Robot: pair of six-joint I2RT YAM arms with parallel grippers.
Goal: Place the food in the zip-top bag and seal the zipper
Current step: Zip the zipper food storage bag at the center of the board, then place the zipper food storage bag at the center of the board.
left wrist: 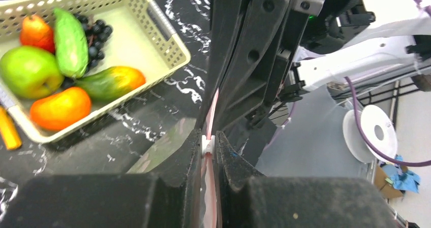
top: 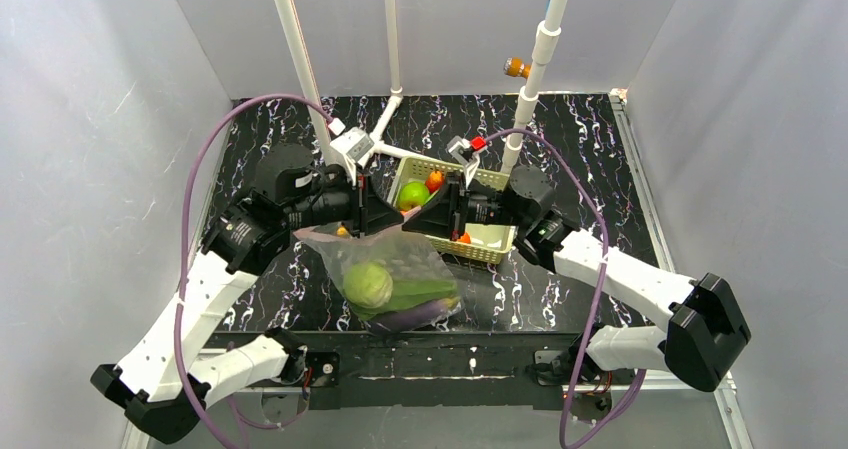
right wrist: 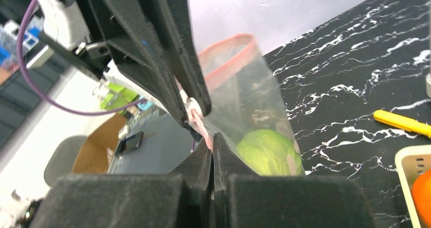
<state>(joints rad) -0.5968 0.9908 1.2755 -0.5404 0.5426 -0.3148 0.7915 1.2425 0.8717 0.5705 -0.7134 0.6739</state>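
Left gripper [left wrist: 208, 142] pinched shut on zipper [left wrist: 212, 102]. Right gripper [right wrist: 213, 142] clamps it just beside. Zip-top bag [right wrist: 249, 98] hangs beneath.

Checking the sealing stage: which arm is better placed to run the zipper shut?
Probably left: the left gripper pinches the white slider on the zipper, while the right gripper clamps that strip beside it, anchoring the bag.

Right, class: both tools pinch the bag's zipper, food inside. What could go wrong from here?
1. The left tool and right tool pinch the zipper close together; the thin strip may slip free when pulled.
2. The zip-top bag mouth bows open, so the cabbage weight might keep it gaping.
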